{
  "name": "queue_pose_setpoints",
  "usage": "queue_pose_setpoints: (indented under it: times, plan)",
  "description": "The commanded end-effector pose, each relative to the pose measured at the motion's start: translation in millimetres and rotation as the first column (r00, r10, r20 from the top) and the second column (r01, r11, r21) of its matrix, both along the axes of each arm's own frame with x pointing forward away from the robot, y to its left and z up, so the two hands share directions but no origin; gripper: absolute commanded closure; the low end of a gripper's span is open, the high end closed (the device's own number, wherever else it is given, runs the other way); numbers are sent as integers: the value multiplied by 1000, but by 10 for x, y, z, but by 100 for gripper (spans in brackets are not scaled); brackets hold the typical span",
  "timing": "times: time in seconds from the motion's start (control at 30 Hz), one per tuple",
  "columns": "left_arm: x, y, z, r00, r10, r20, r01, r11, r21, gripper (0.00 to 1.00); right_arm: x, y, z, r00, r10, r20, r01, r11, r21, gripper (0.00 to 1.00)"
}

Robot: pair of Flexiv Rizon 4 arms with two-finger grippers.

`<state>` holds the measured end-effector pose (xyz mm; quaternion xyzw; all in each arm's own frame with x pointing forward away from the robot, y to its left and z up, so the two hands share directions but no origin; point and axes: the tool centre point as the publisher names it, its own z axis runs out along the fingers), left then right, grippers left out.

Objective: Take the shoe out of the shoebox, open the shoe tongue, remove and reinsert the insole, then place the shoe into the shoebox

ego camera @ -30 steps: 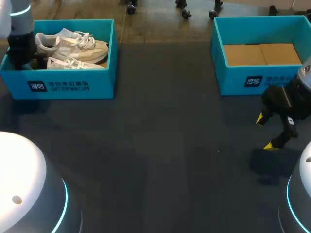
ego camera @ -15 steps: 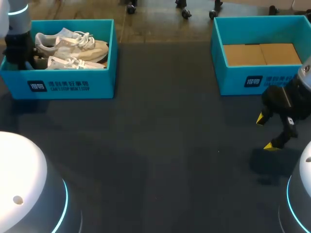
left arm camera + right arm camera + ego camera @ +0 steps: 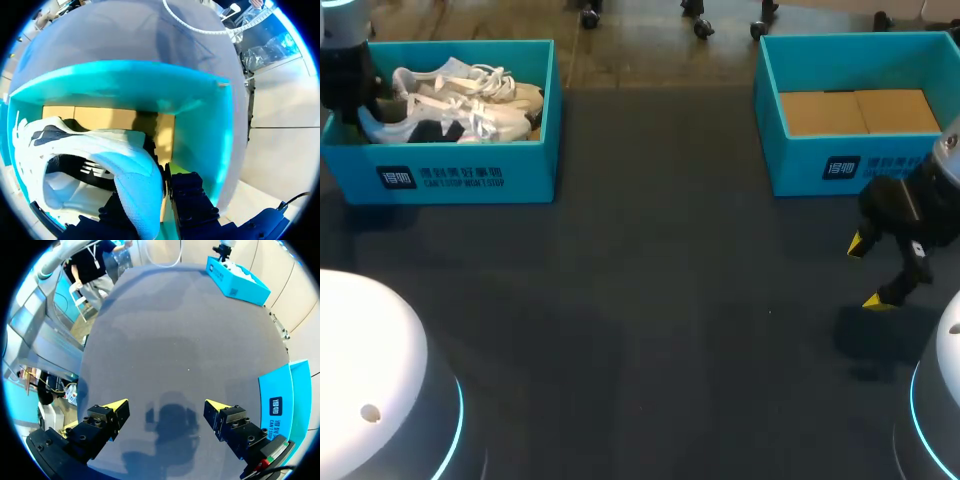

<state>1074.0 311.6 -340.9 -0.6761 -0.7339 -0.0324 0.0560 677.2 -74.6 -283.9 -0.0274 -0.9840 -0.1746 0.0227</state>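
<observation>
The left arm [image 3: 342, 40] has drawn back towards eleven o'clock in the head view since a second ago, climbing out of the left shoebox [image 3: 470, 175]. The shoe [image 3: 435, 122] has come up with it: it lay flat along the box's near wall, and now its heel end is lifted at the nine o'clock side, with dark patches on its side showing. The second shoe [image 3: 495, 88] behind it has kept its place, and the right gripper [image 3: 868, 272] has not moved.

On the dark table [image 3: 650, 300], the left shoebox sits at ten o'clock and the right shoebox [image 3: 840, 165], with a brown cardboard floor, at two o'clock. The shoe is still within the left shoebox's walls, toe towards three o'clock.

In the left wrist view, the left gripper [image 3: 162, 197] pinches the shoe's white heel rim between its two dark fingers [image 3: 192, 200], one on each side; the shoe runs from there towards ten o'clock, its opening in plain view.

The right gripper hangs over bare table at three o'clock, fingers spread wide with nothing between them, just in front of the right shoebox.
</observation>
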Motion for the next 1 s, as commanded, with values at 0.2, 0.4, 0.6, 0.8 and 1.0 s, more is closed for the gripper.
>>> queue_pose_setpoints:
  times: [0.2,0.4,0.6,0.8,1.0]
  plan:
    - [-113,8,568,999,-20,30,19,1000,22,100,-1,3,-10,1000,0,1,0,1000,-2,0]
    - [-198,4,1018,998,-19,64,17,999,28,100,-1,3,-10,1000,0,1,0,1000,-2,0]
    - [-258,-43,1479,995,-19,98,17,1000,25,100,-1,3,-10,1000,0,1,0,1000,-2,0]
    - [-519,-80,1803,994,-2,114,-3,999,40,100,-1,3,-10,1000,0,1,0,1000,-2,0]
    - [-875,-167,2036,991,20,133,-28,998,64,100,-1,3,-10,1000,0,1,0,1000,-2,0]
